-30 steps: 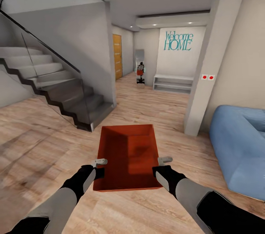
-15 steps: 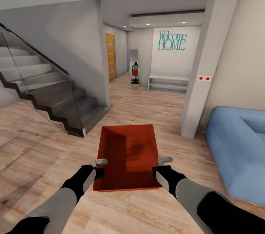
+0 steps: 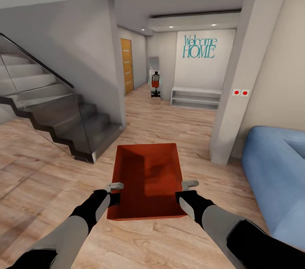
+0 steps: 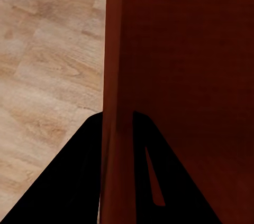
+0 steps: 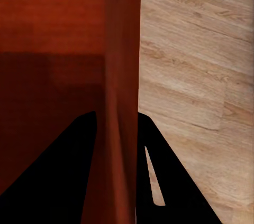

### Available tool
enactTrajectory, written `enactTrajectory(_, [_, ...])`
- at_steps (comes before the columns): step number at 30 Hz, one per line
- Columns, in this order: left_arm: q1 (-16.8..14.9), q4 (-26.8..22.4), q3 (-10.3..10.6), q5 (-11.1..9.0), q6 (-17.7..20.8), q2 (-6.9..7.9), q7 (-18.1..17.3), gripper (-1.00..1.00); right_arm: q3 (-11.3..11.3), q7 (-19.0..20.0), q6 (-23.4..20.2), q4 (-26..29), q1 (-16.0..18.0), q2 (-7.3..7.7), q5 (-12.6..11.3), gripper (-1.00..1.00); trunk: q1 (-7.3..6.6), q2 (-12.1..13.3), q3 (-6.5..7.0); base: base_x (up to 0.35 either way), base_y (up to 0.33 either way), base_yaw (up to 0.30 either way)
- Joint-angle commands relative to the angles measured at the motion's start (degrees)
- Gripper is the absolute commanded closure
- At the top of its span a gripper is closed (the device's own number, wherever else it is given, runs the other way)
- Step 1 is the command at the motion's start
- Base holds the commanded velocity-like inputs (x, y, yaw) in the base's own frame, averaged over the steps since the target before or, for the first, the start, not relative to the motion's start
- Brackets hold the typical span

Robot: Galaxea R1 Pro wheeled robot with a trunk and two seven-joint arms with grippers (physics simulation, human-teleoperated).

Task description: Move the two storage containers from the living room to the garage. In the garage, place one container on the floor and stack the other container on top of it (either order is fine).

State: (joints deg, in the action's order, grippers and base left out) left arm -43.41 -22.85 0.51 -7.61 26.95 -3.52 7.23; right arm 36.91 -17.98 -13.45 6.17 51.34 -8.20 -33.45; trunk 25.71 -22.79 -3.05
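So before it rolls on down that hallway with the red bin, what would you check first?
1. Left gripper clamped on the container wall: ok; the left wrist view shows the wall between its fingers.
2. Right gripper clamped on the opposite wall: ok.
3. Container level: ok, it looks even between the arms.
4. Container empty: ok.
5. Wood floor ahead free toward the hallway: ok; staircase on one side, sofa on the other.
6. Second container's whereabouts: cannot tell.
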Motion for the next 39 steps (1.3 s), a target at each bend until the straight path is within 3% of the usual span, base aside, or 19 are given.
enactTrajectory(1, [0.0,0.0,-0.3,0.8,0.5,-0.08,0.7,1.00,0.1,-0.3,-0.4,0.3,0.1,-0.50,1.7,1.00,0.07,-0.1,-0.13,0.322,0.000,0.000])
enactTrajectory(39, [0.0,0.0,-0.3,0.8,0.5,-0.08,0.7,1.00,0.1,-0.3,-0.4,0.3,0.1,-0.42,1.7,1.00,0.07,-0.1,-0.13,0.322,0.000,0.000])
